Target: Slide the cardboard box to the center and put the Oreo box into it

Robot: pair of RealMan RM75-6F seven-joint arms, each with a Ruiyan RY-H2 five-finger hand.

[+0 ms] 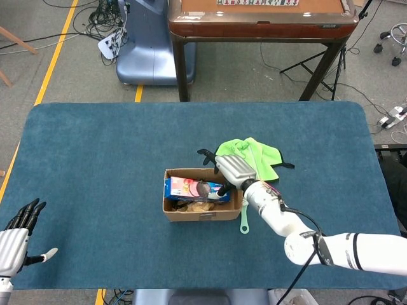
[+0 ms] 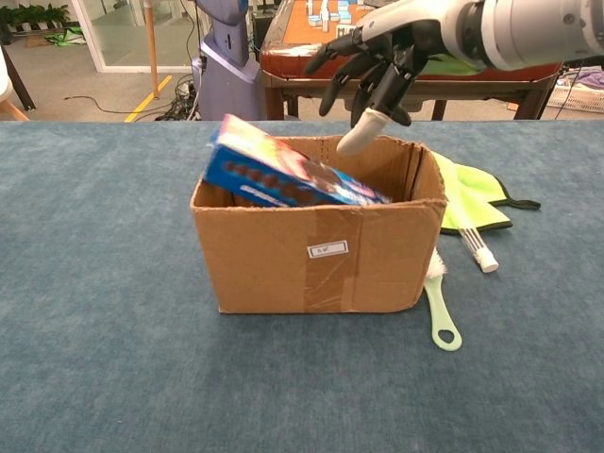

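On blue felt, Oreo box (image 2: 283,175) lies in cardboard box (image 2: 321,250) below the open right robot hand (image 2: 377,66).

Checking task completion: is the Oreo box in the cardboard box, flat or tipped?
In, but tipped. The Oreo box lies slanted in the cardboard box, its left end above the rim. The right hand hovers above, fingers apart, holding nothing.

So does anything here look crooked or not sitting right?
Yes: the Oreo box sits tilted in the cardboard box, its left end poking above the rim rather than lying flat. The right hand hovers above, fingers spread, holding nothing. A green brush lies against the cardboard box's right corner.
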